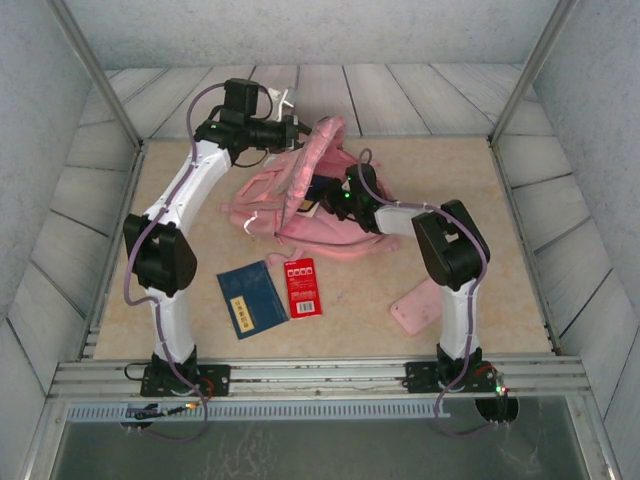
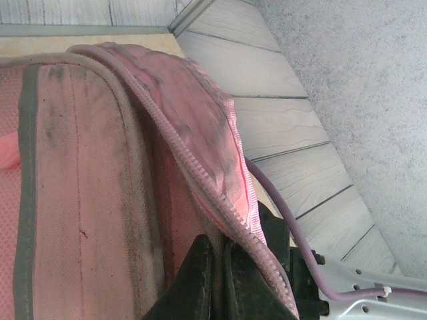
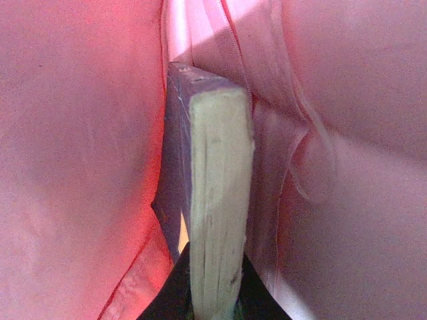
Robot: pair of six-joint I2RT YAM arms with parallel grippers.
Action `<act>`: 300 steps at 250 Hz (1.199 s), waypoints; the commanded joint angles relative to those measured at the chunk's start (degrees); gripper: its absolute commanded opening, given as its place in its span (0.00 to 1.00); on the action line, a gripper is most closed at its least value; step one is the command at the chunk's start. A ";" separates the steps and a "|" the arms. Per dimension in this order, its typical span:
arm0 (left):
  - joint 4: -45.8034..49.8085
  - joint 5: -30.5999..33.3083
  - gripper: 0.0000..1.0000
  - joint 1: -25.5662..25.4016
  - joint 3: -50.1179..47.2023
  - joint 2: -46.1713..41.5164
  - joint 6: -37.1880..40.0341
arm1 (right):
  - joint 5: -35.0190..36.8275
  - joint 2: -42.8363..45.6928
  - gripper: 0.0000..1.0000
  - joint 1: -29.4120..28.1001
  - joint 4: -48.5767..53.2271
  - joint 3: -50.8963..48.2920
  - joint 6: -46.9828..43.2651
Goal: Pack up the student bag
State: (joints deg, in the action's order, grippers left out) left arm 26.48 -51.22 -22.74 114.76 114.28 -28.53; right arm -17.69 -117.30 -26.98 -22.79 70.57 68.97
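Student bag (image 1: pixel 300 205) wraps around my right pincer (image 3: pixel 212 293), which grips a thick blue book (image 3: pixel 220 180); my left pincer (image 2: pixel 219 270) pinches its zip flap (image 2: pixel 200 133). I'd push straight ahead, flap held high

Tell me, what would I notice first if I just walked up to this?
The big pink student bag lies mid-table, its flap pinched up by the left tool. Inside it, the right tool grips a thick book by its page edge, with pink fabric all around. Nearer the arms lie a blue book, a red booklet and a flat pink case.
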 commanded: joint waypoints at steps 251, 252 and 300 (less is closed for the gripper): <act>-12.32 -5.29 0.00 0.86 -7.22 -7.49 -0.76 | -1.27 1.54 0.00 -1.26 -10.20 2.47 4.17; -12.37 -5.34 0.00 0.86 -7.29 -7.49 -0.70 | -1.19 1.50 0.00 -1.29 -10.18 2.43 4.21; -17.33 -5.81 0.00 0.88 -9.22 -8.17 -4.57 | 2.98 -0.34 0.00 -1.43 -10.05 3.14 3.79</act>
State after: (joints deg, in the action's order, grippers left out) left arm 18.94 -52.80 -22.13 105.80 111.13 -30.04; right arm -17.85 -117.84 -28.03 -28.73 71.61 72.51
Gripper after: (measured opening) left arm 0.071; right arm 0.109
